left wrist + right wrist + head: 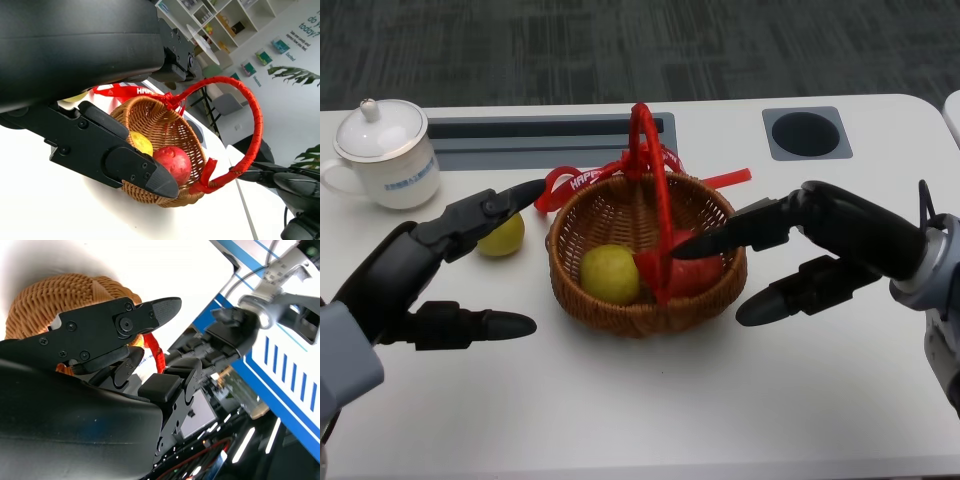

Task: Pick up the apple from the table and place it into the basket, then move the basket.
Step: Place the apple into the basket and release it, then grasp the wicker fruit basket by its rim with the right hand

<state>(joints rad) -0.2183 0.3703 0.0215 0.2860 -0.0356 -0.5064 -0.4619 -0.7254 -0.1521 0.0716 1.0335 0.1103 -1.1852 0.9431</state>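
While both hands flank the basket, the scene stands thus:
Basket [582, 262]: wicker, red handle, mid-table.
Apple [695, 275]: red, inside the basket beside a yellow fruit [610, 273].
Left hand [440, 270]: fingers apart, holding nothing, just left of the basket.
Right hand [800, 250]: fingers spread, empty, one fingertip over the rim.
Second yellow fruit [503, 236]: on the table near a white cup [382, 155].

Both hands, left hand [430, 265] and right hand [815, 250], are matte black with chunky segmented fingers tapering to rounded tips, small screws along them, silver forearm shells behind the fingers.
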